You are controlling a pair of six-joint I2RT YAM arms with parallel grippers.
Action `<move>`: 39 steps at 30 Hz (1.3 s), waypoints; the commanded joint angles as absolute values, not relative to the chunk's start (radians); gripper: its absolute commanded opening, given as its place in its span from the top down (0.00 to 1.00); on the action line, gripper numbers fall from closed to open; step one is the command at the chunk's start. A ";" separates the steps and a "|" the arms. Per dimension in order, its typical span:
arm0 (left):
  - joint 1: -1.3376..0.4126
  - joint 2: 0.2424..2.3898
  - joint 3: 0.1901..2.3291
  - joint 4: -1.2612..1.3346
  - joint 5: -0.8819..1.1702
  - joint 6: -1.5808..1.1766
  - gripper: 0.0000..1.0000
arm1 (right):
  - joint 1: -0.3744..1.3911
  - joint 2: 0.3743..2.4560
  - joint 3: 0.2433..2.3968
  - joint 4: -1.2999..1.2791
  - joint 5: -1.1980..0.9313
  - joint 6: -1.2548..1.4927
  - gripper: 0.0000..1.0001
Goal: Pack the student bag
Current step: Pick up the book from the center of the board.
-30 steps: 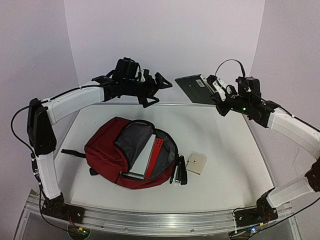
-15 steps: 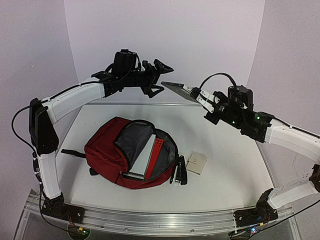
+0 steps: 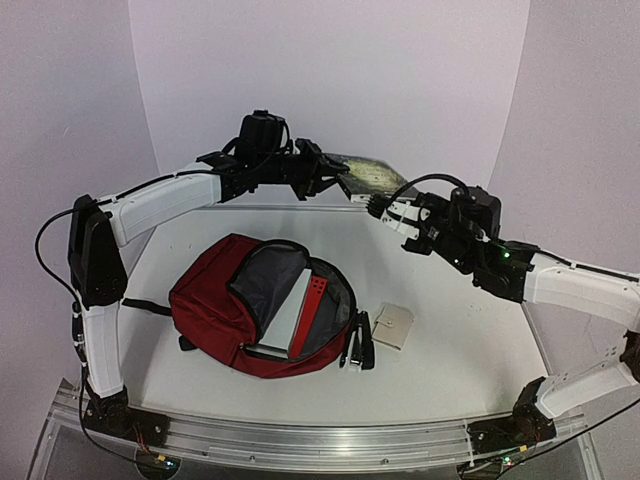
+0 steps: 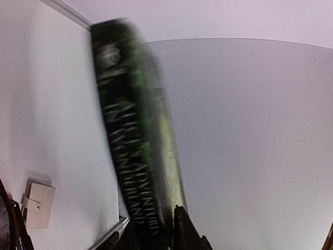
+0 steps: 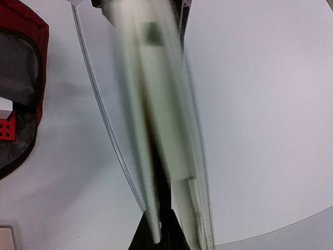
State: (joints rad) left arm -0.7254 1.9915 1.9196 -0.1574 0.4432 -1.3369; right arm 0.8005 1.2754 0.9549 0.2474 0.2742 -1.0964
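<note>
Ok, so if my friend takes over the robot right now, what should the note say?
Left gripper: shut on the book, up in the air beyond the student bag.
Right gripper: shut on the same book's other side.
Student bag: open on the table, red folder and white book inside.
Done: book is up. Left: lower it into the bag.

The top view looks down from behind the near edge over the whole surface [image 3: 450, 340]. Both wrist views hug the book [image 4: 135, 156]; the right also catches the bag [image 5: 26, 21].
</note>
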 commanded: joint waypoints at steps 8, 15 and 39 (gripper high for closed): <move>-0.693 1.935 1.925 -0.128 0.513 -1.134 1.00 | 0.817 1.075 0.949 0.116 0.239 -0.941 0.05; -0.686 1.925 2.003 -0.437 0.714 -0.746 1.00 | 0.816 0.993 1.148 -0.501 -0.040 -0.528 0.02; -0.850 1.702 1.764 -0.812 0.956 -0.131 1.00 | 0.491 1.426 1.619 -1.180 -1.036 -0.393 0.03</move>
